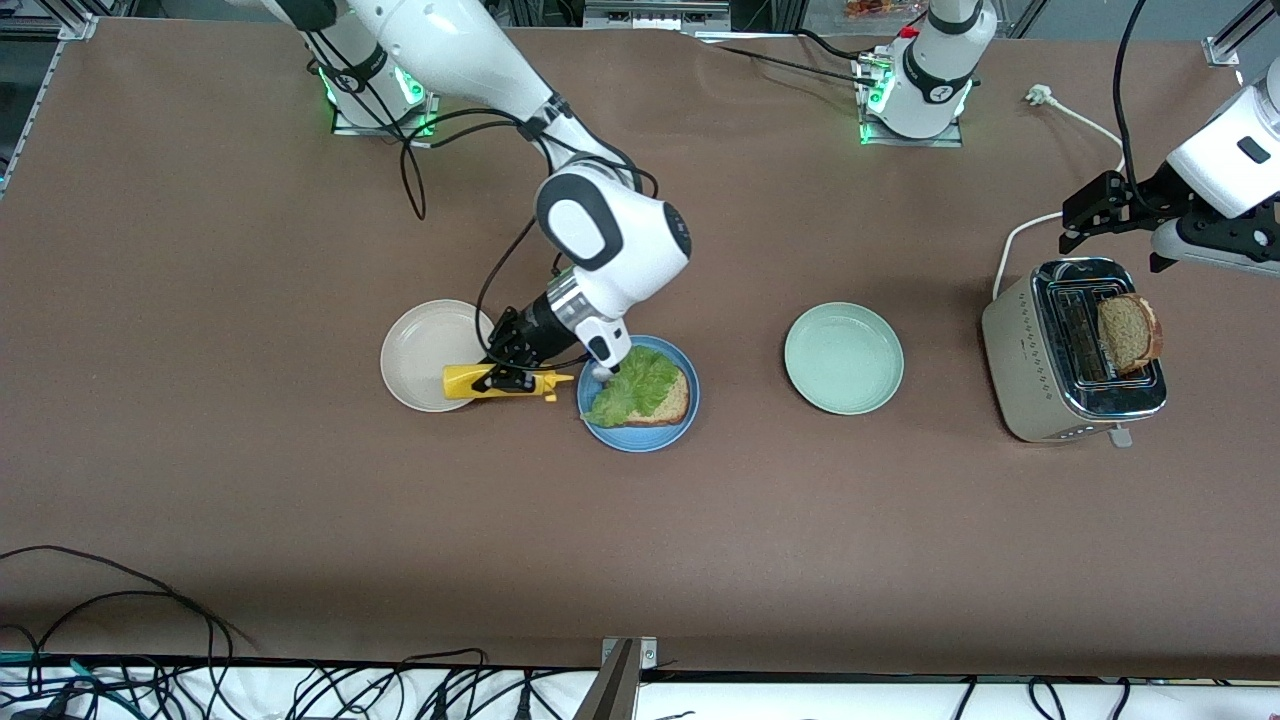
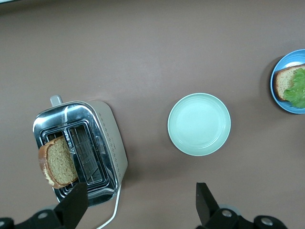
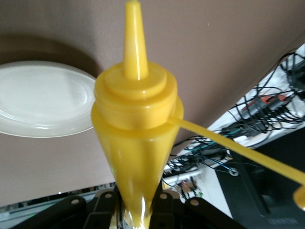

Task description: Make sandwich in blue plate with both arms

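On the brown table [image 1: 200,500], the blue plate [image 1: 640,438] holds a half-built sandwich: one wholemeal bread slice [image 1: 662,404] lying flat with a ruffled green lettuce leaf [image 1: 630,385] spread over it and no top slice. The plate sits near the middle of the table, between a beige-white plate [image 1: 420,345] toward the right arm's end and a pale green plate [image 1: 843,357] toward the left arm's end, making three plates in all, the outer two bare.

The right claw [image 1: 510,378] is clamped on a yellow squeeze bottle [image 1: 490,382], held tipped on its side over the edge of the beige-white plate, its pointed nozzle aimed at the blue plate and its flip cap dangling on a strap. No label shows on the bottle.

Toward the left arm's end of the table stands a two-slot metal toaster [image 1: 1040,390] with a white cord [image 1: 1010,245] trailing from it. A second wholemeal slice [image 1: 1128,333] stands up out of one slot; the other slot is vacant. Small markings on the toaster's side are too fine to read. The left claw [image 2: 140,205] hangs over the table just beside the toaster, its fingers [image 2: 74,202] spread wide with nothing between them.

Bread slices counted: two, one on the blue plate and one in the toaster.
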Tool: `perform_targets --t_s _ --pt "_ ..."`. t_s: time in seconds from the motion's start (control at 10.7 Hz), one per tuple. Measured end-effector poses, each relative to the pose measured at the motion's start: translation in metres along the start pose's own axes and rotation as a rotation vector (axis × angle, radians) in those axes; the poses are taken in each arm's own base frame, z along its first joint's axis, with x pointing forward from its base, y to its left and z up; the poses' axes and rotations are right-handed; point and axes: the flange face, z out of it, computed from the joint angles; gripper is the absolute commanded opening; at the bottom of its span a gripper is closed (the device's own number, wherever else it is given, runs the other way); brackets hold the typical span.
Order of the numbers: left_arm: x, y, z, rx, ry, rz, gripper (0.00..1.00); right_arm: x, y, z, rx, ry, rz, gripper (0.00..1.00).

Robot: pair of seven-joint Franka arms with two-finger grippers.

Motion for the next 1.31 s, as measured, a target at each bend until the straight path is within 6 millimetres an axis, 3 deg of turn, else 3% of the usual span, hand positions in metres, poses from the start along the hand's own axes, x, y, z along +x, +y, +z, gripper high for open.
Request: perform_targets --t_s 0.28,0.65,1.12,1.31 --pt "0.000 0.000 0.000 0.000 0.000 0.000 1.00 0.026 -0.019 -0.027 -0.119 -0.129 0.014 0.24" --pt "0.000 0.000 0.000 0.000 0.000 0.000 1.00 0.067 -0.059 -0.043 -0.225 -0.266 0.077 0.23" --pt "0.000 0.000 0.000 0.000 0.000 0.000 1.00 0.053 -0.044 -0.034 -0.149 -0.243 0.125 0.22" --pt "0.000 0.000 0.000 0.000 0.000 0.000 1.00 0.030 -0.024 -0.018 -0.036 -0.186 0.177 0.21"
